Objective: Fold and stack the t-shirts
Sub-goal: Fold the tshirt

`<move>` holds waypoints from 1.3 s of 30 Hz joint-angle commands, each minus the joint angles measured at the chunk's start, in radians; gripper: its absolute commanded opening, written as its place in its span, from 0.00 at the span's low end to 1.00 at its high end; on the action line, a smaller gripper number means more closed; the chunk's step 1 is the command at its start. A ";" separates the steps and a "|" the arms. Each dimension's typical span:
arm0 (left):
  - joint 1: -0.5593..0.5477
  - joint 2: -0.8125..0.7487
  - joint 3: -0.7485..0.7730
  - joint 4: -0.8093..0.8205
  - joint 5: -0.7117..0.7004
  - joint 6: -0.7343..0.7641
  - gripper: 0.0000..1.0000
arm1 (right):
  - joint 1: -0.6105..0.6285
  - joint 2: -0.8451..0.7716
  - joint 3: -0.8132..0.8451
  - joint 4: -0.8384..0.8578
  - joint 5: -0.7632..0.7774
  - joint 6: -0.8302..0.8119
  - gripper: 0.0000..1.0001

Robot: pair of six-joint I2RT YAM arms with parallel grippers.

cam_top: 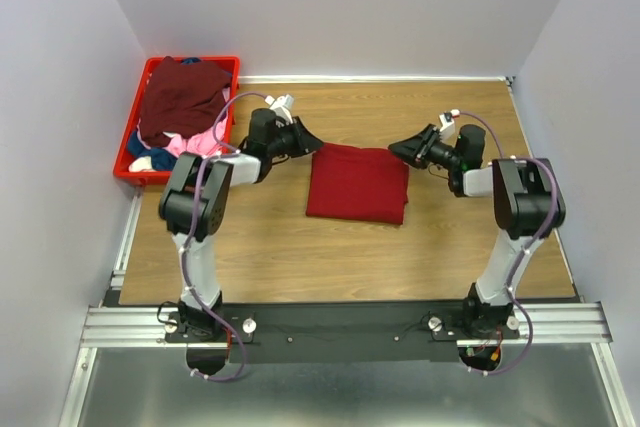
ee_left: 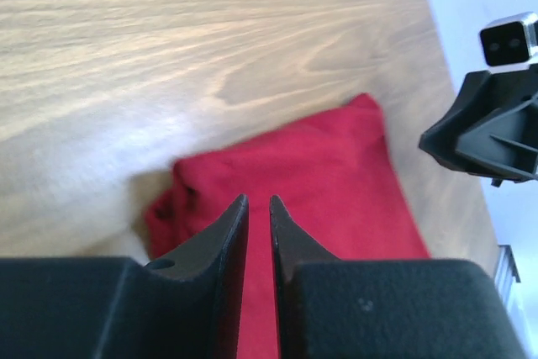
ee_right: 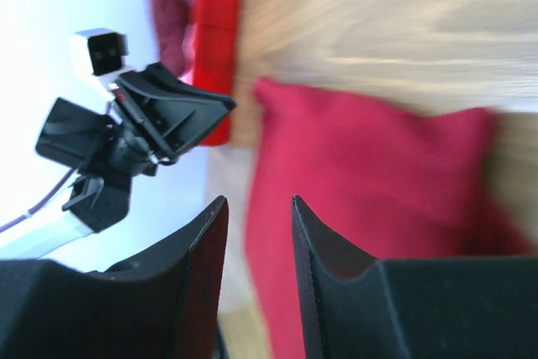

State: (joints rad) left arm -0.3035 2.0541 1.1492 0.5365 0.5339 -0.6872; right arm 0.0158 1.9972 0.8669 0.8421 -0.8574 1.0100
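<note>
At the middle of the wooden table (cam_top: 250, 237) lies the bright red t-shirt (cam_top: 358, 183), folded into a compact rectangle with fairly straight edges, though the left wrist view shows some bunching at one corner. The left gripper (cam_top: 312, 141) hangs just beside the shirt's far left corner, and the right gripper (cam_top: 396, 150) just beside its far right corner. In each wrist view the fingers sit above the cloth without pinching it. The left fingers (ee_left: 235, 233) stand only a narrow slit apart and the right fingers (ee_right: 210, 241) a wider gap, and nothing is between either pair. The red plastic crate (cam_top: 128, 175) stands at the far left corner of the table and holds a heap of unfolded shirts, with a dark maroon t-shirt (cam_top: 182, 95) on top and a pink one (cam_top: 200, 139) showing beneath it. Judging by this layout, the fold of the red shirt is done or nearly so, and it looks to be the base of the stack. The next move probably falls to both arms, toward the front over the red shirt. Later, to fetch the next shirt, the left arm would need to widen its jaws, reach over the rim, take hold of only the maroon cloth, and carry it to bare wood for spreading.
</note>
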 commanded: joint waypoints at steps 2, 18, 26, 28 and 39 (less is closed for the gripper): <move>-0.051 -0.269 -0.155 0.025 -0.026 0.002 0.24 | 0.026 -0.197 -0.114 0.028 -0.077 0.030 0.43; -0.128 -0.236 -0.557 0.134 0.063 -0.179 0.23 | -0.011 -0.101 -0.514 0.035 -0.066 -0.047 0.44; -0.092 -0.345 -0.628 0.141 0.052 -0.181 0.23 | -0.036 -0.250 -0.485 -0.026 -0.097 -0.034 0.45; -0.112 -0.385 -0.623 0.106 0.038 -0.166 0.23 | -0.011 -0.287 -0.464 -0.040 -0.114 -0.016 0.45; -0.201 -0.465 -0.500 -0.175 -0.173 -0.031 0.23 | 0.288 -0.226 -0.306 -0.094 0.001 0.004 0.46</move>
State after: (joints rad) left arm -0.5098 1.5589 0.6476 0.4759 0.4480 -0.7681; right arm 0.2420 1.6844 0.5220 0.7902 -0.9264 1.0061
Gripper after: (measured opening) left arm 0.230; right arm 0.462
